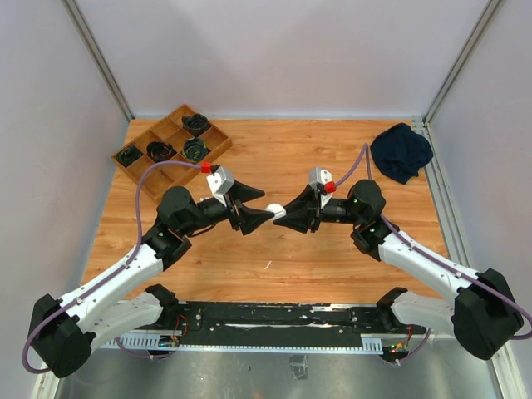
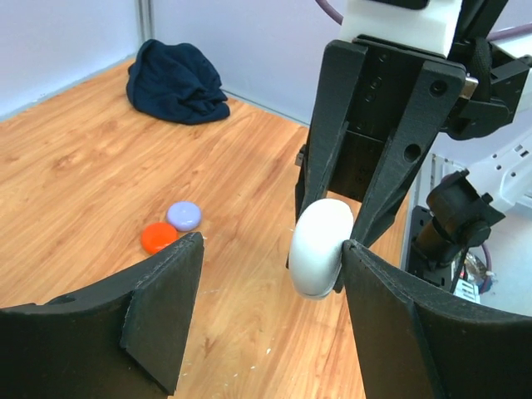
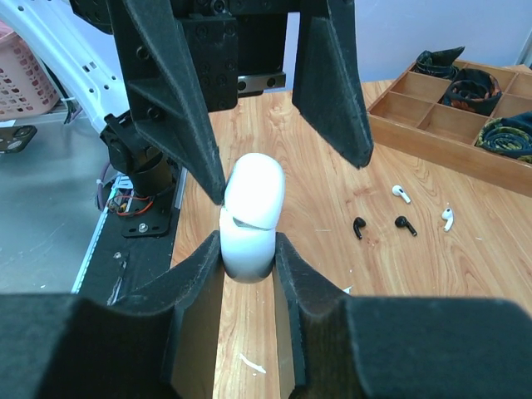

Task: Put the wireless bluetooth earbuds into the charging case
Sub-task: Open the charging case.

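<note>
Low in the right wrist frame, the right gripper (image 3: 248, 256) clamped the white charging case (image 3: 252, 208). Just beyond, the left gripper (image 3: 288, 176) gaped around its top. Farther, at middle right, four earbuds (image 3: 401, 194) lay loose on the table (image 3: 332, 187).

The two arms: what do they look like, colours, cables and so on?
Both the left arm and right arm have white links between bulky black joints. A thin purple cable loops along each, ending at a small red connector by a pale grey wrist block. The left claw and right claw are matte black, each with two wedge-shaped fingers.
</note>
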Tool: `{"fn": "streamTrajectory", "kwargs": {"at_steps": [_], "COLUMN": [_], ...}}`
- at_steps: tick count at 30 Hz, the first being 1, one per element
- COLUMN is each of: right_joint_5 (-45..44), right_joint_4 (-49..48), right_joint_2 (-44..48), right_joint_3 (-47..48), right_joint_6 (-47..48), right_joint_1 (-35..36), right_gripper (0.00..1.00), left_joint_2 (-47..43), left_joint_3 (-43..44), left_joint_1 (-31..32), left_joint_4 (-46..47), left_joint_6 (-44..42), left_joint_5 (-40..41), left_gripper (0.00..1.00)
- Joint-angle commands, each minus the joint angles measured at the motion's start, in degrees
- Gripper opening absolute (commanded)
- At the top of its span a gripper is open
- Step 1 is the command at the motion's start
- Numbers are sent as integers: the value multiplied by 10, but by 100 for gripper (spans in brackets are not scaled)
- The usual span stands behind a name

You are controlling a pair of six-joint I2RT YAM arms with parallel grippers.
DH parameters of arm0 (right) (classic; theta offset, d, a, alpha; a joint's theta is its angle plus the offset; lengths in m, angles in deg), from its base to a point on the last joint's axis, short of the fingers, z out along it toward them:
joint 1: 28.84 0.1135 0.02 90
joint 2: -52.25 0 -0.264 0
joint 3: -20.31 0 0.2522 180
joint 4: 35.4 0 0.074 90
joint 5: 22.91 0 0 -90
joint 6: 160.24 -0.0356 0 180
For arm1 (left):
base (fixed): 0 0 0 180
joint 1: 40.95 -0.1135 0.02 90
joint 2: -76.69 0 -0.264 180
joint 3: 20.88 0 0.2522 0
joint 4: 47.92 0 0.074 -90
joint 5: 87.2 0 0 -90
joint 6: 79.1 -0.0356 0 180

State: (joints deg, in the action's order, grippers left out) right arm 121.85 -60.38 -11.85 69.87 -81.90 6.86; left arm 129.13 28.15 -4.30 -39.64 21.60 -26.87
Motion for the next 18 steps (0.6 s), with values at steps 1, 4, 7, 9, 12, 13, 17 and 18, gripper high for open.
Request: {"fn": "streamTrajectory", "kwargs": {"at_steps": [1, 4, 7, 9, 12, 13, 17, 18], "right_joint_5": [16, 16, 15, 13, 5, 0, -8, -8], "right_joint_4": [-25, -24, -24, -24, -20, -17, -8, -9], "right_joint_2": [4, 4, 5, 5, 4, 3, -1, -2], "right_joint_3": [-8, -9, -10, -10, -10, -10, -9, -9], "right_joint_6": [-3, -2, -2, -1, 0, 3, 7, 6], "right_joint_1": [-4, -5, -4, -4, -4, -4, -5, -4], "right_gripper": [15, 15, 15, 15, 15, 14, 15, 15], "left_joint_2": [-11, -13, -13, -13, -14, -16, -19, -18], "left_joint_3": [27, 32, 35, 35, 36, 35, 32, 32], "left_joint_1": [1, 1, 1, 1, 1, 1, 1, 1], "left_joint_4": [-9, -11, -12, -12, -15, -17, -23, -25], "left_joint_6": [3, 3, 5, 5, 5, 5, 5, 5], "left_joint_5": [58, 65, 63, 60, 61, 62, 76, 81], "left_gripper": [72, 73, 73, 73, 74, 74, 75, 76]}}
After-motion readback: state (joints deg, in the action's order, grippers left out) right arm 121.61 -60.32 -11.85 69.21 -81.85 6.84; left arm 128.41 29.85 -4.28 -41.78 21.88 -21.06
